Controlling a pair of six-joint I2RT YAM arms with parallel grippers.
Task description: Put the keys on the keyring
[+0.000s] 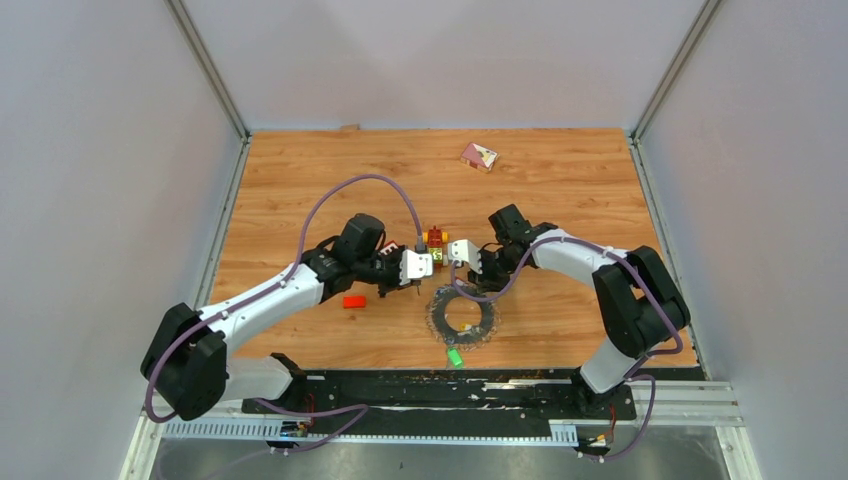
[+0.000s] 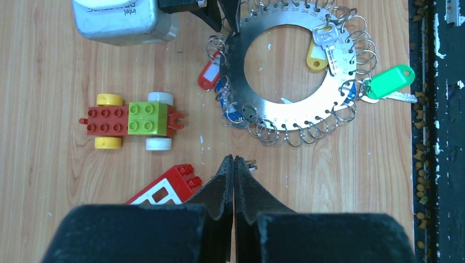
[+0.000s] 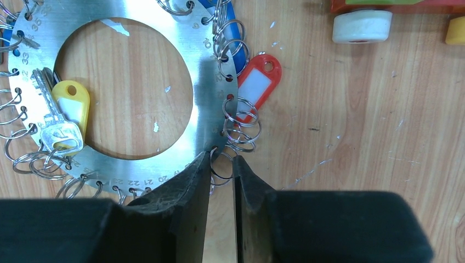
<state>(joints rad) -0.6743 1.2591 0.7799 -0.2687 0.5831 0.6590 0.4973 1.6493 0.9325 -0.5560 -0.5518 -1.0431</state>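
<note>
While the left gripper [image 2: 234, 161] is pressed together, the right gripper [image 3: 221, 159], narrowly spread, has a split ring [image 3: 222, 165] of the keyring [image 3: 204, 98] between its tips.

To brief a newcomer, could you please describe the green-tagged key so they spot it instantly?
On the wooden table, find the round metal keyring near the edge between the arms' bases. One key sticks out from its rim toward that edge. Only its tag is green; the yellow tag lies in the hole, the red tag opposite.

keyring [image 3: 211, 98] cut by left edge, toy car [image 3: 362, 26] cropped at top, red key tag right of the ring
</note>
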